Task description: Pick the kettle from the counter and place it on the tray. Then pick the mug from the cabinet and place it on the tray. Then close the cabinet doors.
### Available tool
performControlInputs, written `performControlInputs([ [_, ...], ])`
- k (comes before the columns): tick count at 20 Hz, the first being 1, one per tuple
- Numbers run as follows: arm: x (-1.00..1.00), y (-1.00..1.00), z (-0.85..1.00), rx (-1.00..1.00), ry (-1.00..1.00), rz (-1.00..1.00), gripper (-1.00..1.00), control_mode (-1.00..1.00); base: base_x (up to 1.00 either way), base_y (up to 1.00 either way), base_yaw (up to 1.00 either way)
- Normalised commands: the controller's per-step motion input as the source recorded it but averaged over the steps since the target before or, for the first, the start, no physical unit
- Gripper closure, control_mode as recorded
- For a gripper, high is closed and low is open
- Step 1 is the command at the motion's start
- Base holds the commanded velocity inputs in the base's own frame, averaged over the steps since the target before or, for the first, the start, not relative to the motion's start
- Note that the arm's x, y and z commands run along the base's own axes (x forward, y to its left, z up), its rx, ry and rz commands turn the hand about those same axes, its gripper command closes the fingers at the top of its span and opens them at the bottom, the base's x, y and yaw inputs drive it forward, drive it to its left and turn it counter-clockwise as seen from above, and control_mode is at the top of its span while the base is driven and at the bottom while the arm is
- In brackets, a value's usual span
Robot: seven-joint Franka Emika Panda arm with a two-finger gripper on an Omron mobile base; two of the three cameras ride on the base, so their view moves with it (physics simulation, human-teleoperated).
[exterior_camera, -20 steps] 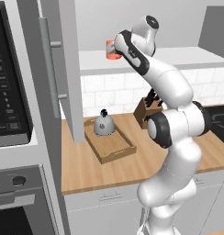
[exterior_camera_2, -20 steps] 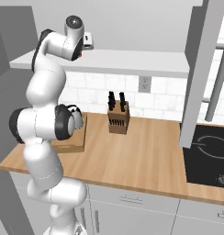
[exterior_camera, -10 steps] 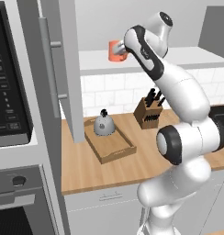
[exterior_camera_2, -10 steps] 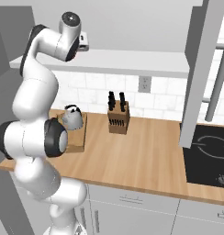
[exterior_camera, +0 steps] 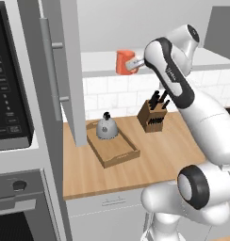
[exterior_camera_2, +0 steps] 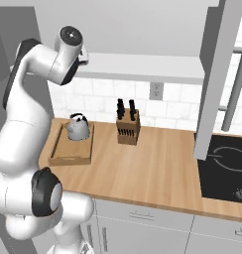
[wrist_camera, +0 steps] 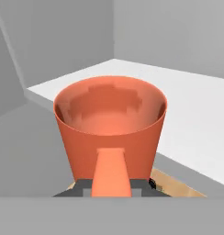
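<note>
The shallow wooden tray [exterior_camera: 118,151] on the light brown butcher-block counter [exterior_camera_2: 162,168] holds the small domed silver kettle [exterior_camera: 106,127]. The plain orange mug [exterior_camera: 124,62] hangs just off the grey cabinet's white shelf [exterior_camera: 100,61], apparently raised, its handle pinched in the closed two-finger gripper [exterior_camera: 136,63]. A wooden knife block [exterior_camera_2: 127,129] stands beside the tray.
</note>
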Motion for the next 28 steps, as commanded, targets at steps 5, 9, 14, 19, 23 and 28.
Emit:
performControlInputs([
  [5,-1.0,0.02,-0.38,0.0,0.0,0.14,1.0,-1.0,0.0,0.0,0.0],
  [9,-0.87,0.08,-0.58,-0.01,0.03,0.09,1.0,-1.0,0.0,0.0,0.0],
  [14,-0.28,0.08,-0.86,-0.08,0.14,0.0,1.0,-1.0,0.0,0.0,0.0],
  [19,0.03,0.02,-0.99,-0.07,0.12,0.0,1.0,-1.0,0.0,0.0,0.0],
  [23,0.13,0.0,-1.0,-0.01,0.0,0.0,1.0,-1.0,0.0,0.0,0.0],
  [28,0.5,-0.01,-0.83,0.0,0.0,0.0,1.0,-1.0,0.0,0.0,0.0],
])
